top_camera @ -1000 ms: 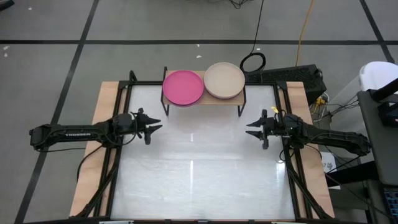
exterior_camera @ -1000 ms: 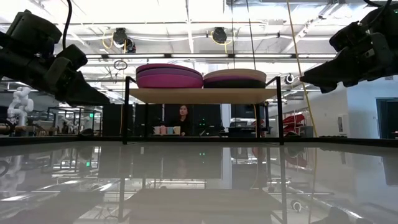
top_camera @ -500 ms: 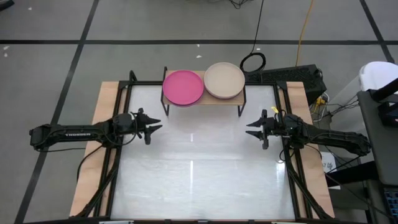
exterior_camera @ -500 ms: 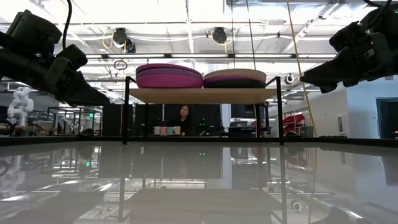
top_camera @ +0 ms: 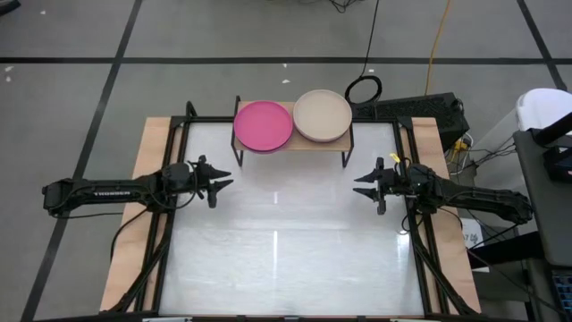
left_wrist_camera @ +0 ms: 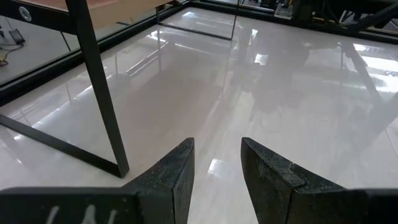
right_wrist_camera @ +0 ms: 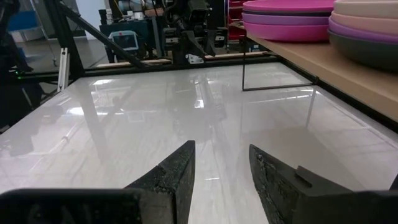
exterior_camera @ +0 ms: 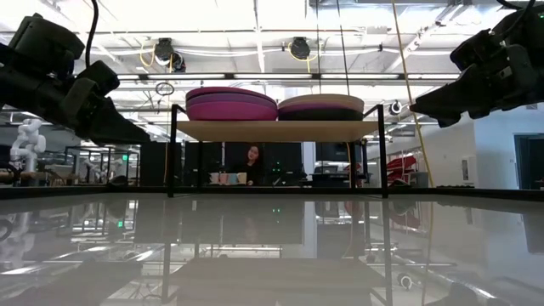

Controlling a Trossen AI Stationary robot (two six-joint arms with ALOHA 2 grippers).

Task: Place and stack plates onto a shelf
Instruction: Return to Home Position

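Note:
Two stacks of plates rest on the shelf (top_camera: 332,141), a small wooden board on thin black legs at the table's far edge. The left stack (top_camera: 264,125) has a magenta plate on top over purple ones (exterior_camera: 231,106). The right stack (top_camera: 322,115) has a beige top, with purple and dark grey plates beneath (exterior_camera: 321,108). Both stacks also show in the right wrist view (right_wrist_camera: 292,18) (right_wrist_camera: 367,31). My left gripper (top_camera: 228,183) hovers open over the table's left part. My right gripper (top_camera: 359,186) hovers open over its right part. Neither holds anything.
The glossy white table top (top_camera: 286,241) stretches between the arms and toward the near edge. One black shelf leg (left_wrist_camera: 102,93) stands close ahead of my left gripper. A person (exterior_camera: 252,161) sits in the room behind the shelf. Cables and a black box (top_camera: 420,107) lie beyond the far edge.

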